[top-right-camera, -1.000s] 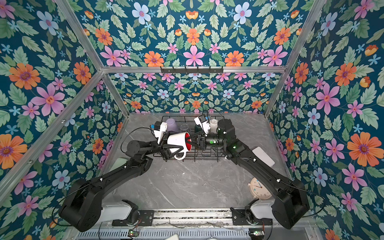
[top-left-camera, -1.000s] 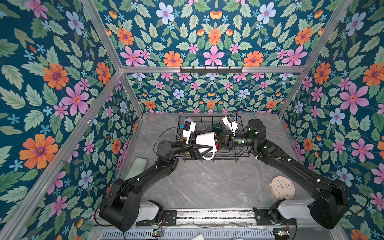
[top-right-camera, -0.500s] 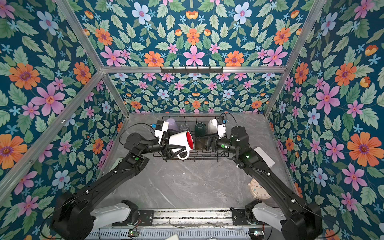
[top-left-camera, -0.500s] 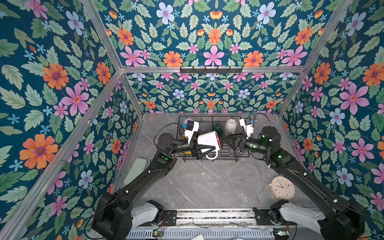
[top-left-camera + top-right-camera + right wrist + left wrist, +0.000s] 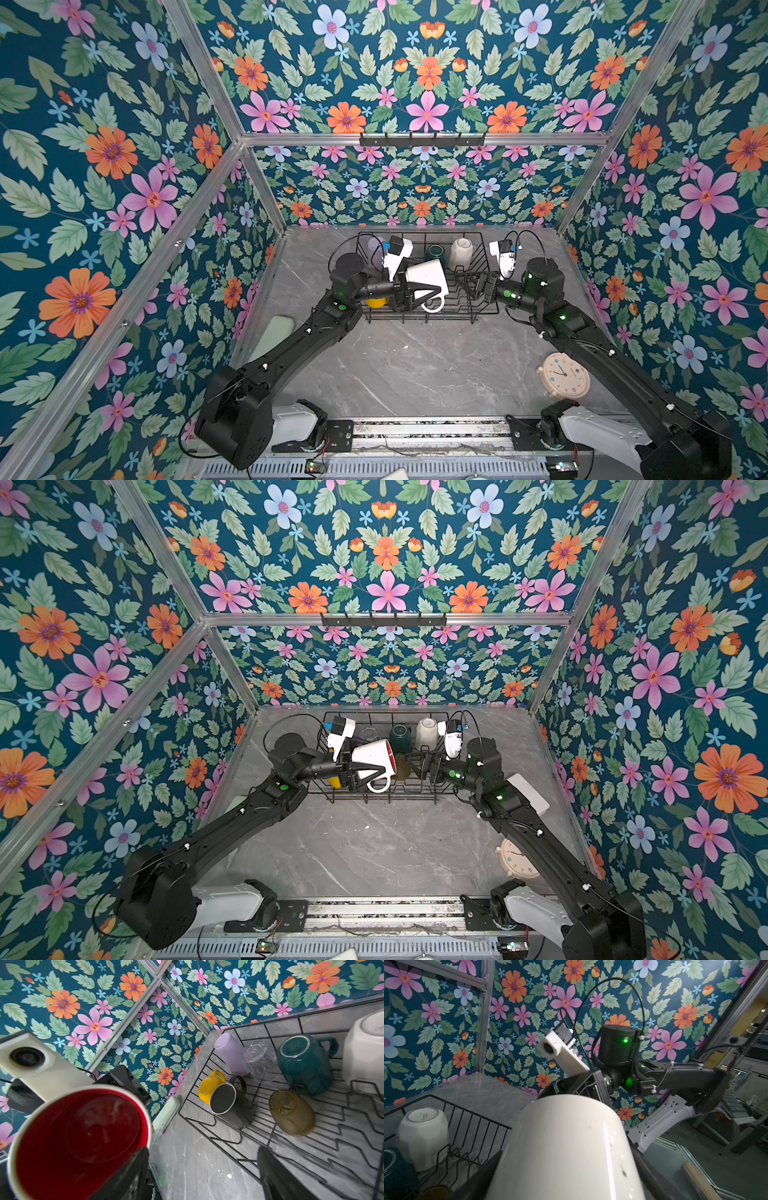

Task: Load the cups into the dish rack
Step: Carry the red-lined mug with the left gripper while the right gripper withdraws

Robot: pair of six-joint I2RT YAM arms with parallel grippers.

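Note:
My left gripper [image 5: 409, 293] [image 5: 353, 773] [image 5: 564, 1167] is shut on the red-lined white mug [image 5: 428, 278] [image 5: 372, 758] [image 5: 566, 1147] [image 5: 79, 1136]. It holds the mug on its side above the left half of the dish rack [image 5: 432, 320] [image 5: 382, 800] [image 5: 207, 1136], mouth toward the right arm. My right gripper [image 5: 473, 286] [image 5: 426, 764] [image 5: 199, 1163] is open, empty, just right of the mug. Inverted in the rack are the lilac tumbler [image 5: 230, 1055], clear glass [image 5: 259, 1064], teal mug [image 5: 303, 1064], white faceted mug [image 5: 363, 1053] [image 5: 423, 1136], yellow mug [image 5: 207, 1086], black mug [image 5: 226, 1101] and olive glass [image 5: 291, 1111].
A round cream clock [image 5: 564, 374] lies on the grey table at the front right. A pale green block [image 5: 278, 332] [image 5: 168, 1113] sits by the left wall beside the rack. A black hook rail [image 5: 422, 139] hangs on the back wall.
My right gripper has opened, let go of the red-lined mug and drawn back to the right. The left gripper keeps the mug, now shifted slightly right over the rack.

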